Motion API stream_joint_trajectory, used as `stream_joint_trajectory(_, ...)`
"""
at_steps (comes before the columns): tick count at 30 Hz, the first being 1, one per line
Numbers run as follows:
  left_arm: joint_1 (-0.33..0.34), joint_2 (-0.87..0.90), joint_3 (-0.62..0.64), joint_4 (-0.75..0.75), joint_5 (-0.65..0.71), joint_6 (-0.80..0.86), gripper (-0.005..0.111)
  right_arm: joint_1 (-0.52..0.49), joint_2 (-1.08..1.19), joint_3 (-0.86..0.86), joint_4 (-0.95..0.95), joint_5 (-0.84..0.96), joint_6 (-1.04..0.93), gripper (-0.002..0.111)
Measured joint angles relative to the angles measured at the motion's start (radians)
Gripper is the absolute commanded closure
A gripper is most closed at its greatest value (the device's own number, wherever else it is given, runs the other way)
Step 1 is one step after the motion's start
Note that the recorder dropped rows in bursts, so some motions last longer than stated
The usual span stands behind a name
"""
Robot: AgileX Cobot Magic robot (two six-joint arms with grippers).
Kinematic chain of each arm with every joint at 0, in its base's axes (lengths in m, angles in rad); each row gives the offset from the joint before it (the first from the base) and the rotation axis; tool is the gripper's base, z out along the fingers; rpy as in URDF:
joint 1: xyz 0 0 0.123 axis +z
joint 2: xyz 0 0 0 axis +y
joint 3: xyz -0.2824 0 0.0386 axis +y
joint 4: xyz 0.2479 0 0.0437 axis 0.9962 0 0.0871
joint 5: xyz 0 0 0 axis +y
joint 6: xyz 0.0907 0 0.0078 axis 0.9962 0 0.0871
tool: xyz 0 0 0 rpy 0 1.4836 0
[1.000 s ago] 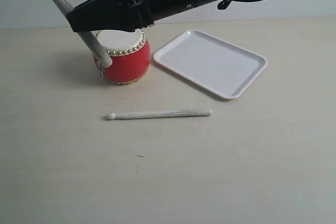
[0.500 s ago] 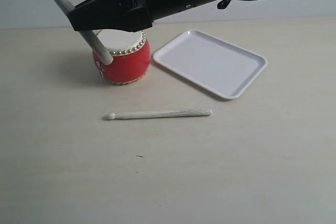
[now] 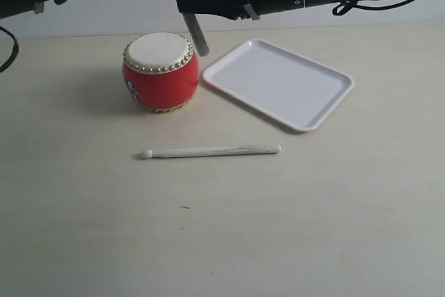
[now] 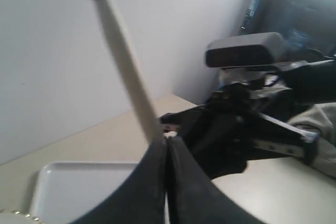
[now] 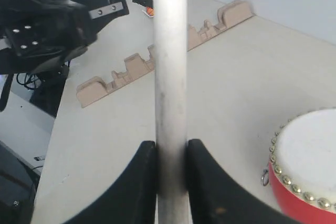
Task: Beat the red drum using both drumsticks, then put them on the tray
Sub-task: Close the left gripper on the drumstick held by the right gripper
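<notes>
The right tool (image 5: 171, 153) is gripping one drumstick (image 3: 192, 24) near the red drum (image 3: 161, 81), while the left tool (image 4: 167, 145) is hanging clenched on nothing.

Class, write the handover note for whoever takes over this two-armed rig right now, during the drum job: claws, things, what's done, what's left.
Right claw: shut on one drumstick, raised, with its lower end just beside the red drum.
Left claw: shut, empty, up at the far left.
The other drumstick lies flat on the table in front of the drum, ungripped.
The tray sits beside the drum, with nothing on it.
Done: one stick picked up.
Left: grasp the other stick, beat the drum with both, lay both on the tray.
</notes>
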Motion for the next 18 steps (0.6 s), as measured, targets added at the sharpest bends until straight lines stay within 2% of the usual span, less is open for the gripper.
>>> stream_joint_trajectory(2,0.000,0.008,-0.014,0.042,-0.038,-0.020,0.106,0.000,0.012,0.000,0.004,0.000,0.000,0.108)
stream_joint_trajectory(4,0.000,0.010,-0.018,0.064,-0.059,-0.033,0.098,0.000,0.019,0.000,0.011,0.016,0.000,0.108)
stream_joint_trajectory(7,0.000,0.017,-0.021,0.071,-0.062,-0.060,0.071,0.000,0.019,0.000,0.033,0.058,-0.009,0.108)
stream_joint_trajectory(8,0.000,0.018,-0.021,0.071,-0.062,-0.070,0.055,0.000,0.019,0.000,0.038,0.068,-0.015,0.108)
stream_joint_trajectory(11,0.000,0.026,-0.021,0.063,-0.062,-0.113,0.023,0.000,0.019,0.000,0.052,0.080,-0.028,0.108)
stream_joint_trajectory(12,0.000,0.030,-0.021,0.056,-0.062,-0.124,0.018,0.000,0.019,0.000,0.054,0.082,-0.031,0.108)
stream_joint_trajectory(14,0.000,0.043,-0.023,0.038,-0.065,-0.139,0.016,0.002,0.019,0.000,0.056,0.084,-0.033,0.108)
stream_joint_trajectory(18,-0.016,0.073,-0.023,0.000,-0.078,-0.156,0.028,0.018,0.019,0.000,0.058,0.084,-0.035,0.108)
